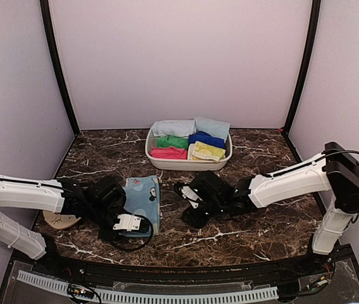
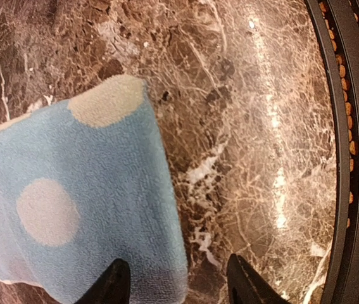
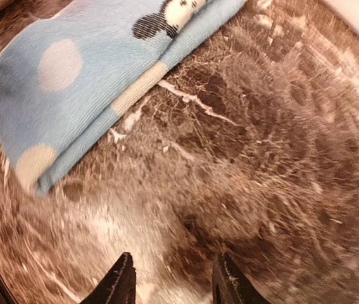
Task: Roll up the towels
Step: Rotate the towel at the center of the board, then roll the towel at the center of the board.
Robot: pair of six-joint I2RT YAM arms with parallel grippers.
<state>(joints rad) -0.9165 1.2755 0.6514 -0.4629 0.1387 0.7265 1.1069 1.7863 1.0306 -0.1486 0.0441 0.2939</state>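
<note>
Step in hand (judged): starting the roll of the spotted towel (image 1: pixel 142 201) from its near end.
Spotted towel, position: flat on the marble table (image 1: pixel 261 221) as a folded strip running near to far, between the two arms and in front of the basket (image 1: pixel 156 159).
Left gripper (image 2: pixel 179 285): released, holding nothing. Bare marble shows only on the right side of the gap.
Towel relative to left jaws: the towel's near corner reaches past the middle of the gap. One fingertip (image 2: pixel 116 282) overlaps its edge and the other stands on open marble.
Right gripper (image 3: pixel 173 282): released and empty, low over bare marble.
Towel relative to right jaws: near but apart. Its long folded edge lies ahead of the fingers, none of it between them.
Technique (judged): take both near corners, one per gripper, through all layers. Turn the edge over tightly and evenly so the roll stays straight. Keep both sides advancing together and press lightly so the soft cloth does not spring open.
Risk (judged): pinching only the top layer would peel the fold apart, and uneven pull would skew the roll.
Pale blue towel (image 1: pixel 212 126): already rolled, in the far right of the basket among other coloured rolls.
</note>
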